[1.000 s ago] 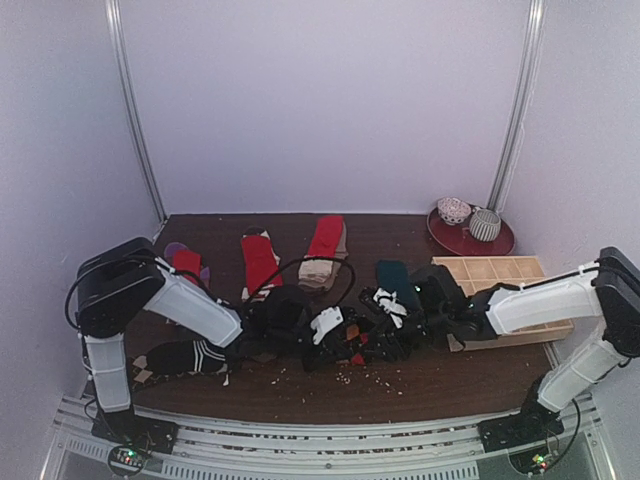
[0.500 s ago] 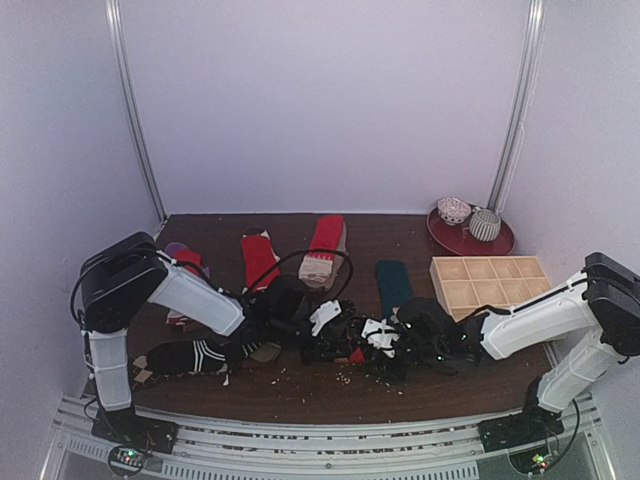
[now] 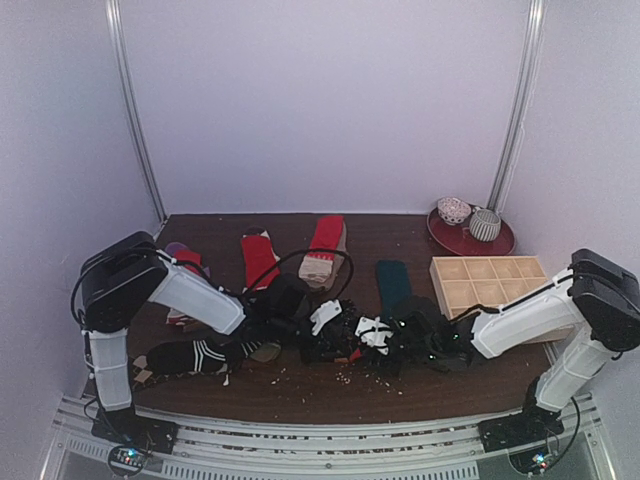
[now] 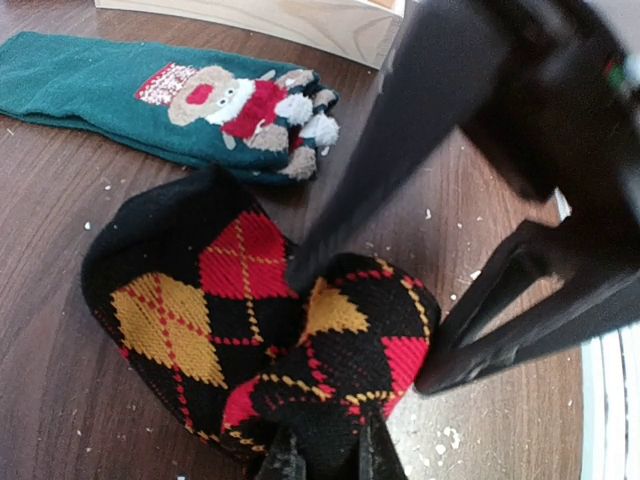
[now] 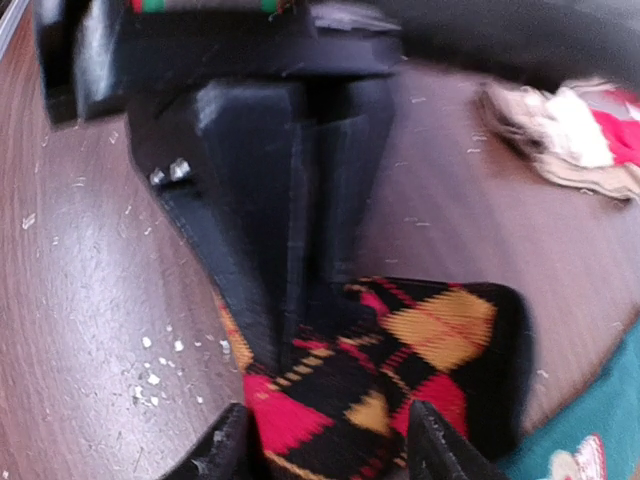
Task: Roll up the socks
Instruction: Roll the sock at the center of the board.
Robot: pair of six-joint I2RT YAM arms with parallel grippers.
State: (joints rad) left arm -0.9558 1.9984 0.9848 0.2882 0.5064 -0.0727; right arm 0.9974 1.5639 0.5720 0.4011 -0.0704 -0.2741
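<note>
- The left gripper (image 4: 325, 458) is pinching the bottom edge of the black argyle sock (image 4: 250, 330), which is lying at lower centre.
- The right gripper (image 5: 325, 448) is straddling it, fingers apart.
- The teal sock (image 4: 120, 95) is lying right of centre.

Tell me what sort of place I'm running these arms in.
Probably a robot test booth, not a home: bare white walls with metal posts, arms bolted to an aluminium rail, and socks laid out on a wooden table.
</note>
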